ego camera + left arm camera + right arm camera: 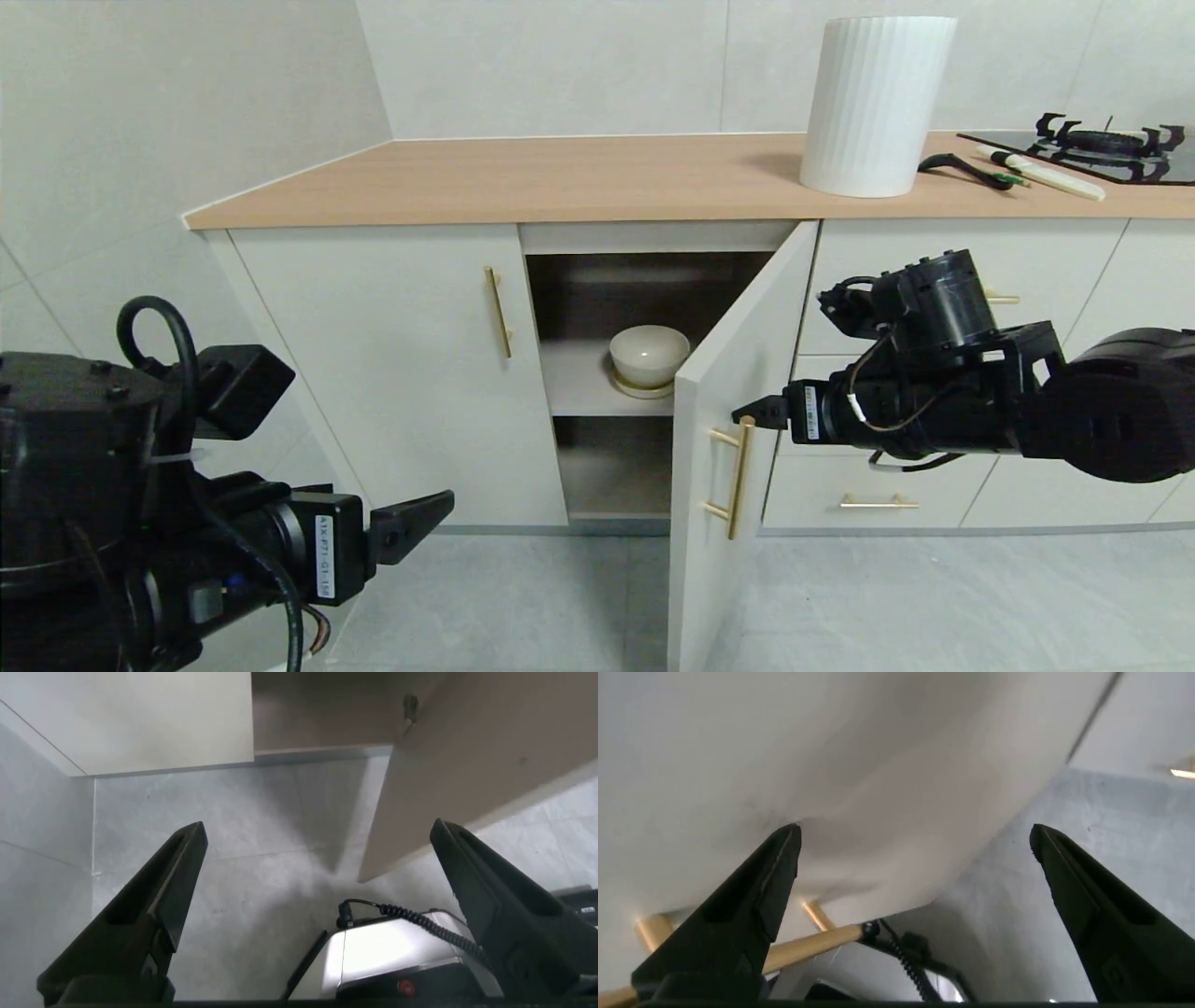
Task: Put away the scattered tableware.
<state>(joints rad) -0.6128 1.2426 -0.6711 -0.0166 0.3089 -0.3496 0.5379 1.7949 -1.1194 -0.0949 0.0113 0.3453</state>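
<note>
Wooden countertop (560, 177): white ribbed cylinder (876, 105), black-handled utensil (966, 170) just beside it, pale long utensil (1050, 175) (near hob (1111, 145)). Cabinet shelf (579, 383): cream bowl (649, 353) sitting on saucer (644, 390).

A cream round ceramic bowl (649, 355) is sitting on the upper shelf (583, 385) inside the open cupboard under the long wooden desk (560, 177). The pale flat cupboard door (738, 355) is standing swung out to the right of the opening, with the right gripper (758, 412) just beside its brass bar handle (738, 476). A white ribbed cylinder (876, 107) is standing on the desk above, and a black gas hob (1111, 145) is lying further right.
</note>
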